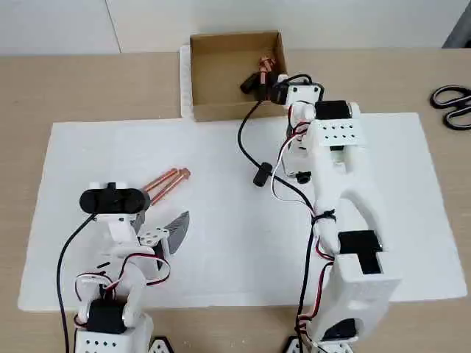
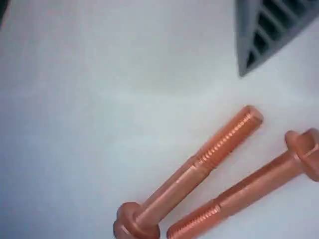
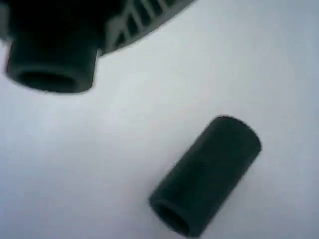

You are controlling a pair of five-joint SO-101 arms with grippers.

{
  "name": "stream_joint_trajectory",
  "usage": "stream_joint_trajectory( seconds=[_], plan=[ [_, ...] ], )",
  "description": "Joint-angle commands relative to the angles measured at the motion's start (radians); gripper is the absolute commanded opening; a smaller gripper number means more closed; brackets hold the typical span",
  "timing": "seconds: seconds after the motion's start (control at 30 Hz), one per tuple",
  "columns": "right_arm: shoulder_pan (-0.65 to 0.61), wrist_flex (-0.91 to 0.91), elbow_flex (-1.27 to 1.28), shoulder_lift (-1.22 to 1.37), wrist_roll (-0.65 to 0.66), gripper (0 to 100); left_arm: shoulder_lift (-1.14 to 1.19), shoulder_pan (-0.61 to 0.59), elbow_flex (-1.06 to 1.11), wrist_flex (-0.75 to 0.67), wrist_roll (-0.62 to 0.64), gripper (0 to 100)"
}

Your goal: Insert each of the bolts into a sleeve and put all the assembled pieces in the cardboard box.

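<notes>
Two copper bolts (image 1: pixel 166 183) (image 2: pixel 192 172) lie side by side on the white sheet (image 1: pixel 221 250), head to tail, just beyond my left gripper (image 1: pixel 165 232). That gripper is open and empty, and its ribbed grey finger (image 2: pixel 269 35) hangs over the sheet near the bolts. My right gripper (image 1: pixel 300 175) sits under its own arm and is shut on a black sleeve (image 3: pixel 50 55), held off the sheet with its open end showing. A second black sleeve (image 1: pixel 263 176) (image 3: pixel 207 177) lies on its side next to it. The cardboard box (image 1: pixel 202 44) at the back holds assembled pieces (image 1: pixel 259 77).
Black scissors (image 1: pixel 452 104) lie on the wooden table at the far right. The right arm's wrist and black cable (image 1: pixel 246 132) hang beside the box's near right corner. Open sheet stretches between the two arms.
</notes>
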Motion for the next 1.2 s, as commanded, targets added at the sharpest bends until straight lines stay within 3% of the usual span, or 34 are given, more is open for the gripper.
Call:
stream_joint_trajectory(
  seconds=[0.0, 0.13, 0.3, 0.6, 1.17],
  plan=[
    [-0.010, -0.028, 0.005, -0.004, 0.003, 0.8, -0.008, 0.005, -0.004, -0.023, -0.002, 30],
    [-0.010, -0.054, 0.043, -0.004, 0.003, 2.2, -0.008, 0.005, -0.004, -0.023, -0.002, 30],
    [-0.010, -0.114, 0.137, -0.004, 0.003, 13.5, -0.008, 0.005, -0.004, -0.023, -0.002, 30],
    [-0.010, -0.199, 0.241, -0.004, 0.003, 10.7, -0.008, 0.005, -0.004, -0.023, -0.002, 30],
    [-0.015, -0.101, 0.252, -0.013, -0.021, 10.8, -0.008, 0.005, -0.004, -0.023, -0.002, 30]
  ],
)
